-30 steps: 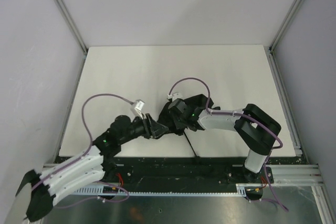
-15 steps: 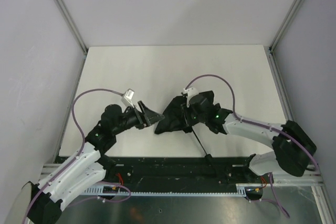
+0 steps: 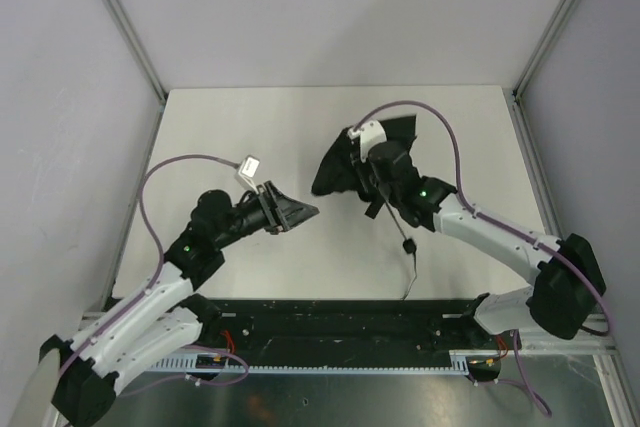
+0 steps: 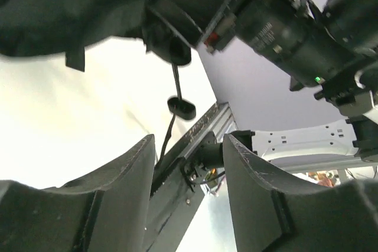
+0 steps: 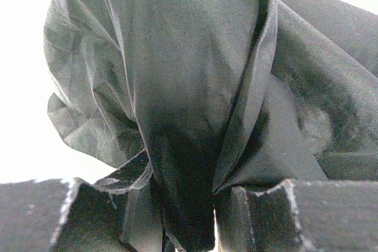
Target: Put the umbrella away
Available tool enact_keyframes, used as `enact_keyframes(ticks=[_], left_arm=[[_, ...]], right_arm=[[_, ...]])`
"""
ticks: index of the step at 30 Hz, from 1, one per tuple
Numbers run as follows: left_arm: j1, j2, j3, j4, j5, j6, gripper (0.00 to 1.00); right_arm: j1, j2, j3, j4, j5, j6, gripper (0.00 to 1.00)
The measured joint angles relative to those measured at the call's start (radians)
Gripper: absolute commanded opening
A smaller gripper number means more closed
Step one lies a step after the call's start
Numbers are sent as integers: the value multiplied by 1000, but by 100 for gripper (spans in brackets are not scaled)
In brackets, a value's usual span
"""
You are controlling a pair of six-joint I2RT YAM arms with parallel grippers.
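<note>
The umbrella [image 3: 330, 172] is a bunch of crumpled black fabric held over the middle of the white table [image 3: 240, 127]. My right gripper [image 3: 356, 169] is shut on it. In the right wrist view the folds [image 5: 177, 75] fill the frame and are pinched between the fingers [image 5: 319, 216]. A thin black cord [image 3: 408, 257] with a small loop hangs from the umbrella toward the near edge. My left gripper [image 3: 300, 212] hovers to the left of the umbrella, apart from it and open, with nothing between its fingers [image 4: 118, 193]. It looks up at the fabric [image 4: 65, 10] and the hanging cord [image 4: 180, 105].
The white table is walled by grey panels with metal posts [image 3: 120, 27] at the back corners. A black rail [image 3: 340, 317] runs along the near edge, where both arm bases sit. The right arm's forearm [image 3: 490, 232] stretches across the right side of the table.
My left gripper has parted from the umbrella and risen a little. My right gripper has carried the umbrella up and toward the back, and the cord now hangs free.
</note>
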Motion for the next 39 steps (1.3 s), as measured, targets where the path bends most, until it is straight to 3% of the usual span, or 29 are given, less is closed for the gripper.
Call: enact_keyframes(ticks=[4,9,13,17,20,25,28,31,33,36,39], left_arm=[[-2,-135,0,-39,-60,68,54],[-4,-346,-37,-81,-129,132,52],[-4,-524,-133,-114,-172,147,52],[-4,-686,-235,-163,-195,143,52],[-4,-767,-261,-207,-201,136,49],[-4,-789,-262,-246,-193,123,45],[-4,-789,-278,-258,-185,111,41],[-4,-787,-300,-287,-184,87,28],[-5,-767,-301,-320,-189,71,25],[-4,-679,-277,-393,-218,69,29],[-4,-586,-245,-451,-254,76,41]], right_arm=[[-8,74,79,108,259,-268,0],[-25,238,83,447,529,-739,0],[4,428,69,785,607,-1111,0],[101,560,15,921,615,-1275,0],[201,629,-21,880,591,-1260,0],[309,646,-31,543,417,-993,0],[303,639,17,382,336,-831,0],[270,637,116,217,209,-700,0],[246,642,179,117,127,-631,0],[208,658,260,7,-11,-546,0],[168,674,314,-62,-137,-483,0]])
